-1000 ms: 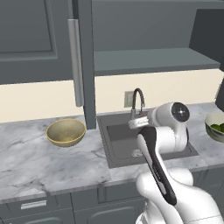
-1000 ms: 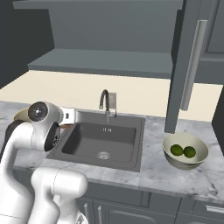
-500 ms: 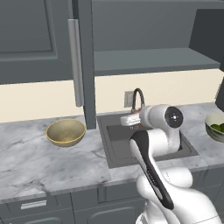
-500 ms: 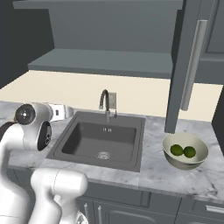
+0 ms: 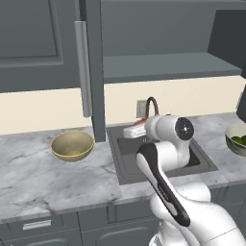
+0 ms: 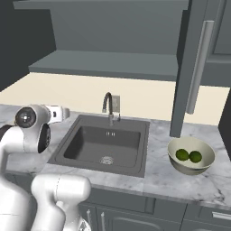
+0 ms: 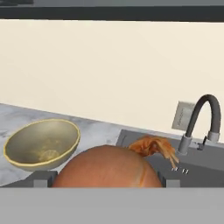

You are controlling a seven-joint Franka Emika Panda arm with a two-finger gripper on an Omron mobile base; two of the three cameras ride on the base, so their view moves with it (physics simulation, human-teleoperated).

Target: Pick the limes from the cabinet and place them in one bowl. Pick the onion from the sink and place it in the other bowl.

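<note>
Above the sink's (image 5: 158, 158) left rim, the gripper (image 5: 136, 129) is pinching the onion (image 7: 107, 168) between its fingers, while the golden-tan bowl (image 5: 72, 144) is sitting on the counter well off to the left, across open marble.

Base views flanking sink (image 6: 108, 146) (hand close)

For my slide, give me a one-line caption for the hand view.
Onion held between the fingers, facing the golden-tan bowl left of the sink.
</note>
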